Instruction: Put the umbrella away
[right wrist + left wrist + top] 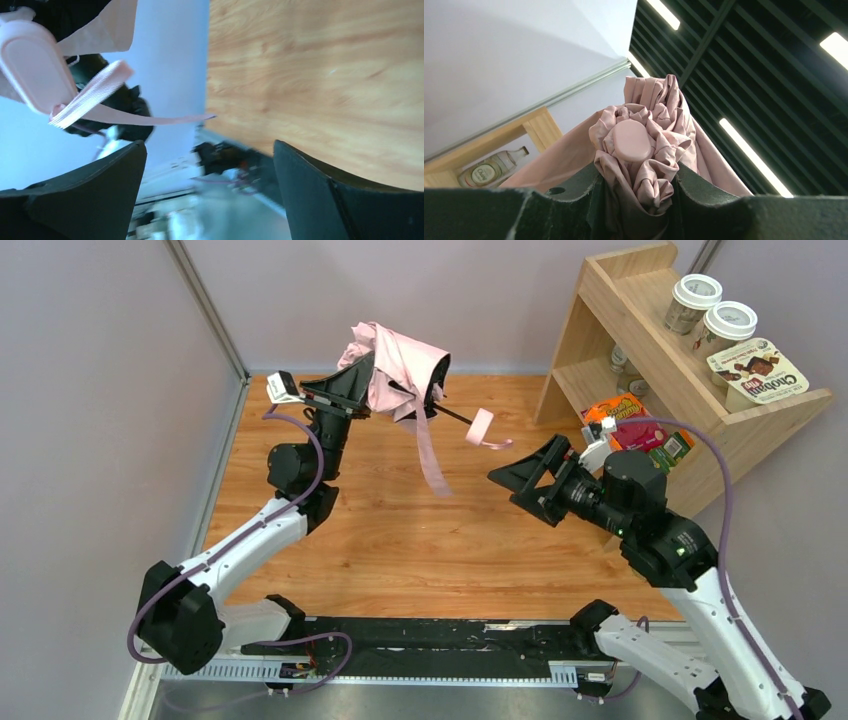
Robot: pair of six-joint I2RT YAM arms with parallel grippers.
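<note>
One umbrella is clamped in the left gripper, upper centre; its shaft is pointed lower right, seemingly at the wide-open right gripper.

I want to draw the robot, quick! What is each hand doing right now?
Left gripper: closed on the umbrella, pinching its bunched pink fabric.
Right gripper: open, holding nothing.

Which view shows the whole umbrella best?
The top external view: the umbrella shows whole, canopy, shaft, handle and strap. The left wrist view shows only bunched canopy and its cap; the right wrist view only handle, strap and part of the canopy.
</note>
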